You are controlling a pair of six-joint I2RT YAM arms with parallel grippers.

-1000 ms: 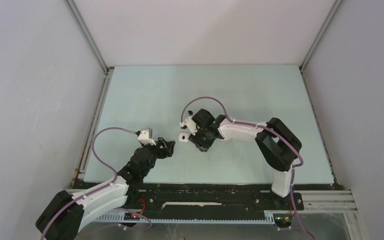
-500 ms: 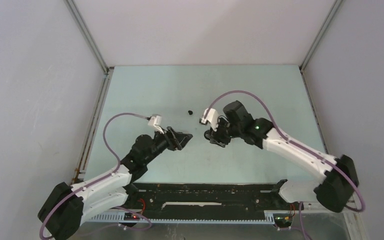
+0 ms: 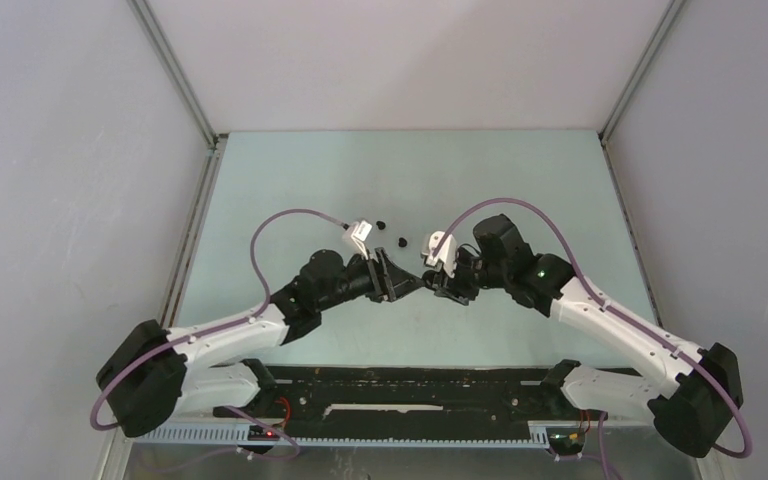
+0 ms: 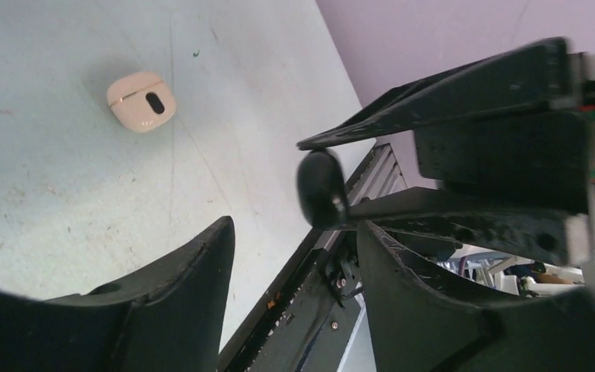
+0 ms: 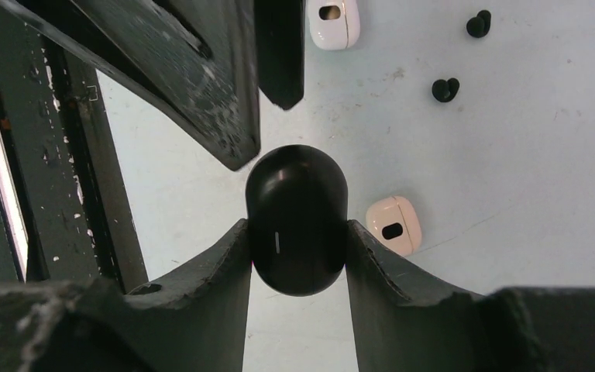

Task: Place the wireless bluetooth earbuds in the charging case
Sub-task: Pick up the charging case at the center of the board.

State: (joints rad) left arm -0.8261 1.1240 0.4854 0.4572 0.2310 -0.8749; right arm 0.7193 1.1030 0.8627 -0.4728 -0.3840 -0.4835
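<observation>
Right tool (image 5: 297, 242) clamps black case (image 5: 297, 198), its flanks hidden by fingers (image 5: 209, 271); left tool (image 4: 293, 229) gapes, holding nothing.

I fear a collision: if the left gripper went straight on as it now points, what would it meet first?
Probably the black case held in the right gripper; the left gripper points at it, but depth is unclear.

- A case (image 5: 297, 201) is held between the fingers of the right gripper (image 5: 297, 226), above the table (image 5: 527, 170).
- The left gripper (image 4: 294, 231) is set just left of it.
- Two earbuds (image 3: 381, 222) are laid behind both grippers.
- Two other cases (image 5: 393, 225) are laid on the table.
</observation>
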